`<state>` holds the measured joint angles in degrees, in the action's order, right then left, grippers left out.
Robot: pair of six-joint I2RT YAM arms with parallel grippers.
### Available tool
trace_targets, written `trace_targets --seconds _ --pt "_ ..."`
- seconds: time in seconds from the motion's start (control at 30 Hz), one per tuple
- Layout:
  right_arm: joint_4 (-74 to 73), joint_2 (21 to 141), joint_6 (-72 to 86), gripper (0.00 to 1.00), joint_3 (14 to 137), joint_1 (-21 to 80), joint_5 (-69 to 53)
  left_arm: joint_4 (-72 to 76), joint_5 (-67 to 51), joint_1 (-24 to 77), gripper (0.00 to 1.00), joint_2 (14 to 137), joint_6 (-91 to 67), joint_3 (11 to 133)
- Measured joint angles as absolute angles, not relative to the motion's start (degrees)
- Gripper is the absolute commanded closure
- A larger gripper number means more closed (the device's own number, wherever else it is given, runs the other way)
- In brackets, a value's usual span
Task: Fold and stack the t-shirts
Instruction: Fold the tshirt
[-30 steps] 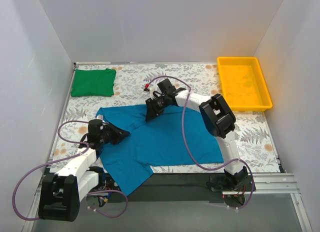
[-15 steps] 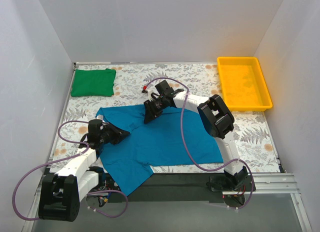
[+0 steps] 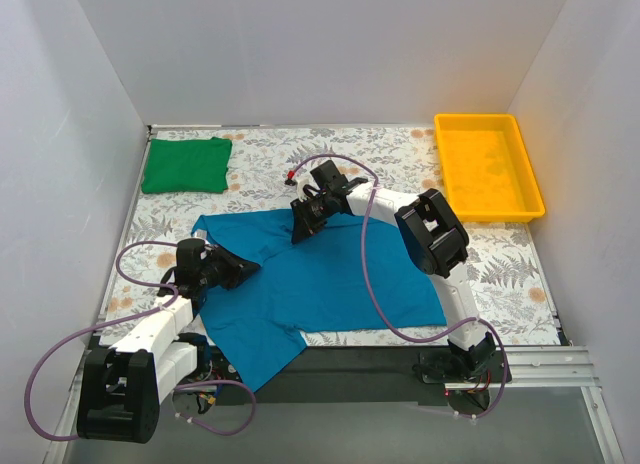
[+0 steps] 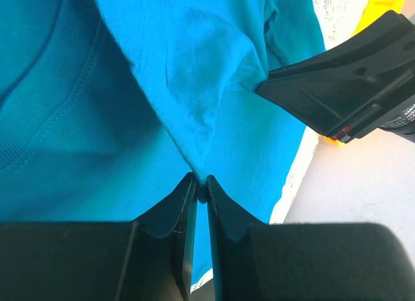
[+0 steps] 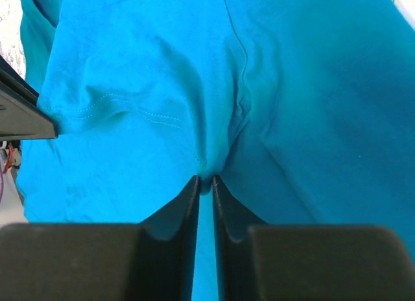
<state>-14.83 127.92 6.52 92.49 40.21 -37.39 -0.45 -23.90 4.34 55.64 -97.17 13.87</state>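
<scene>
The teal-blue t-shirt [image 3: 320, 279] lies spread over the middle of the patterned table, one part hanging over the near edge. My left gripper [image 3: 243, 269] is shut on a pinch of its fabric at the left side; in the left wrist view [image 4: 201, 182] a ridge of cloth runs into the jaws. My right gripper [image 3: 299, 229] is shut on a fold of the same shirt near its far edge, cloth bunched at the tips [image 5: 205, 180]. The bright green t-shirt [image 3: 186, 165] lies folded at the far left corner.
A yellow plastic tray [image 3: 448, 154] stands at the far right corner. White walls enclose the table on three sides. The arms' cables loop over the near left and across the shirt's right half.
My right gripper's jaws have closed onto the teal fabric. The left gripper keeps its pinch and has not moved.
</scene>
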Motion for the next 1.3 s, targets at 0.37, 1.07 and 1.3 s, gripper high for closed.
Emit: trace_targets --seconds 0.37,1.07,1.3 --pt "-14.83 127.9 6.26 0.99 92.49 40.21 -36.91 -0.78 -24.1 4.34 0.92 54.92 -97.17 13.87" --pt "-14.81 126.34 4.47 0.98 91.98 38.65 -36.25 -5.8 -23.16 4.34 0.97 51.53 -97.14 13.87" --pt "-14.81 126.13 4.25 0.97 91.98 38.04 -37.1 -6.13 -23.09 4.34 0.97 51.55 -97.14 13.87"
